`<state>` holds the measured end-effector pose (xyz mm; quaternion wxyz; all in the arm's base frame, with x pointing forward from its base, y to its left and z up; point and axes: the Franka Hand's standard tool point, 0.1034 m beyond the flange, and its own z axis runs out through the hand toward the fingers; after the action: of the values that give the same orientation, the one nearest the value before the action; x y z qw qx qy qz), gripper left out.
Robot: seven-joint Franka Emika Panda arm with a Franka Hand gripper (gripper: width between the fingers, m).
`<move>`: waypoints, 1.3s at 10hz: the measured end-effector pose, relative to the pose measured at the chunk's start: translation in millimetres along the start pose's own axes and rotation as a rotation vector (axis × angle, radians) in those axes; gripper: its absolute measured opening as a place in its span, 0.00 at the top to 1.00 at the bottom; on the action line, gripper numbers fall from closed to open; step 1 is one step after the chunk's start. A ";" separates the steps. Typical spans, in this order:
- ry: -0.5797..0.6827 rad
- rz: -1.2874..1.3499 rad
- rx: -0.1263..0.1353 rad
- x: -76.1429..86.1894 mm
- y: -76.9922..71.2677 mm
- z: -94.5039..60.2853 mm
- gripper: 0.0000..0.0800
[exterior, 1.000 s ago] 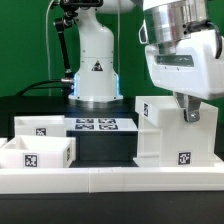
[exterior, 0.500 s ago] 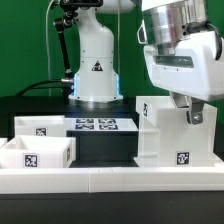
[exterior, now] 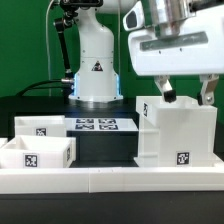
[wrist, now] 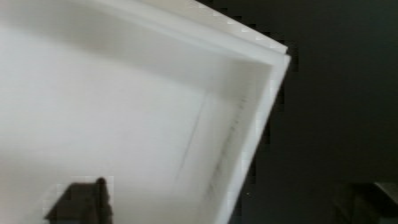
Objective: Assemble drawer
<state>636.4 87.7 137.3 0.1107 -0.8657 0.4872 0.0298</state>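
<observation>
The drawer's tall white shell point(exterior: 180, 135) stands at the exterior view's right, with a small tag low on its front. Two shallow white trays lie at the left: one in front point(exterior: 35, 152) and one behind it point(exterior: 40, 124). My gripper point(exterior: 187, 92) hangs just above the shell's top edge, open and empty, with its fingers apart over the top. In the wrist view the shell's white wall and rim point(wrist: 160, 110) fill most of the picture. The gripper point(wrist: 231, 205) shows there only as two dark fingertips, one over the white surface and one over the black table.
The marker board point(exterior: 95, 125) lies flat on the black table between the trays and the shell. A long low white border rail point(exterior: 110, 180) runs along the front edge. The robot's white base point(exterior: 97, 65) stands behind the board.
The gripper has risen off the shell's top. Its fingers have spread apart and let go of the shell wall.
</observation>
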 end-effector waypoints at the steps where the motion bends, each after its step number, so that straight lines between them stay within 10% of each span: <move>1: 0.001 -0.061 0.004 -0.2 0.8 -7.9 0.19; 5: 0.001 -0.110 0.001 -1.4 2.4 -7.7 0.19; 8: -0.019 -0.583 -0.072 8.8 23.0 -12.4 0.19; 13: -0.026 -0.898 -0.070 12.7 25.5 -11.1 0.19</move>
<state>620.7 61.8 141.9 0.0893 -0.9941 0.0606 0.0064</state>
